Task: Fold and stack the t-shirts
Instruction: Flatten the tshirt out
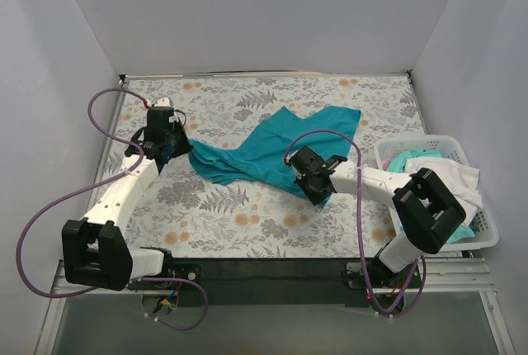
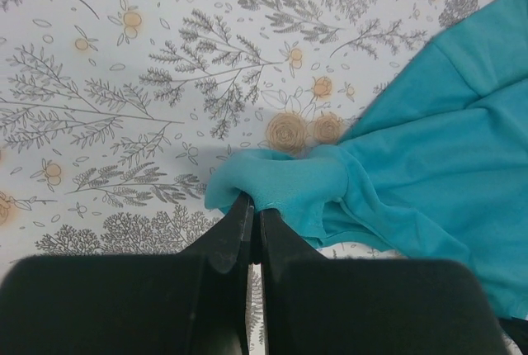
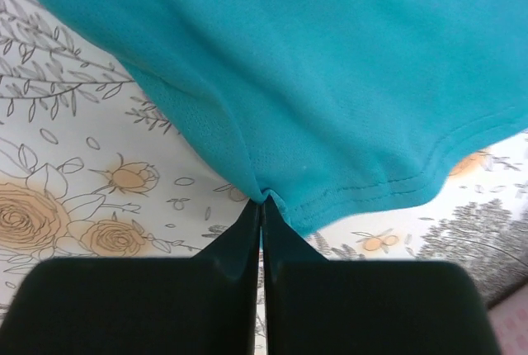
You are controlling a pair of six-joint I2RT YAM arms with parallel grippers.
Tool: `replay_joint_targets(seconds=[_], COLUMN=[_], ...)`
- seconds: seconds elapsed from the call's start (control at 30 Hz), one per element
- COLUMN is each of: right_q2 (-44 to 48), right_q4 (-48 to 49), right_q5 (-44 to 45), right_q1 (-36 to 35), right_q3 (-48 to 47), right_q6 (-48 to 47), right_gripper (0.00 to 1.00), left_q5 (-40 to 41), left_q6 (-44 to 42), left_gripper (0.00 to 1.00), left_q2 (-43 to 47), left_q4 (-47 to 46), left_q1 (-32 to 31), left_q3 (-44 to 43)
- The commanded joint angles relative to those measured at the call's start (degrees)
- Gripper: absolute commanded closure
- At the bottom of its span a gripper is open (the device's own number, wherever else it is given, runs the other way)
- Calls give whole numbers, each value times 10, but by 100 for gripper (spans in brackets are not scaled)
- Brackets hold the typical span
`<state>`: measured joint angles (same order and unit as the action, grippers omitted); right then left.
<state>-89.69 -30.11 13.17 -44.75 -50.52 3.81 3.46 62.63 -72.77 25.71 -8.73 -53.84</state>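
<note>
Nearest you on the right, the white plastic basket (image 1: 488, 236) holds a crumpled white t-shirt (image 1: 452, 175), with a pale aqua t-shirt (image 1: 403, 160) bunched in its far-left corner. A little farther in, your right gripper (image 3: 261, 203) has its jaws pressed together on the stitched hem of the teal t-shirt (image 1: 272, 150). Farther still, on the left, your left gripper (image 2: 251, 211) is clamped on a bunched corner of that same shirt. The teal t-shirt lies rumpled on the floral table (image 1: 247, 223) between both grippers, reaching toward the far right.
</note>
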Motion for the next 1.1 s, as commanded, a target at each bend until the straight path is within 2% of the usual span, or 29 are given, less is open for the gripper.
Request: replay_joint_targets(seconds=[0.0, 0.13, 0.17, 0.27, 0.3, 0.4, 0.5, 0.87, 1.07], right_q2=[22, 44, 49, 51, 50, 46, 56, 251, 296], right_q4=[6, 2, 1, 0, 0, 1, 10, 72, 73], right_q5=[60, 87, 98, 130, 141, 149, 150, 69, 23], right_q1=[11, 62, 73, 117, 137, 162, 167, 167, 166], right_q3=[-57, -168, -220, -312, -373, -473, -527, -475, -481], right_q6=[-19, -35, -36, -86, -93, -131, -172, -272, -298], right_gripper=[99, 99, 99, 99, 99, 99, 99, 99, 99], left_q5=[30, 53, 59, 83, 86, 98, 96, 93, 77], left_q6=[-8, -24, -27, -40, -43, -51, -59, -116, -145], left_gripper=[100, 100, 100, 100, 100, 100, 100, 100, 100], left_q2=[-10, -54, -75, -104, -117, -124, -100, 111, 126], left_q4=[9, 19, 23, 41, 47, 51, 44, -1, 14], left_q1=[2, 2, 3, 4, 4, 5, 5, 5, 5], left_q3=[-75, -188, -221, -340, -397, -466, -514, -470, -514])
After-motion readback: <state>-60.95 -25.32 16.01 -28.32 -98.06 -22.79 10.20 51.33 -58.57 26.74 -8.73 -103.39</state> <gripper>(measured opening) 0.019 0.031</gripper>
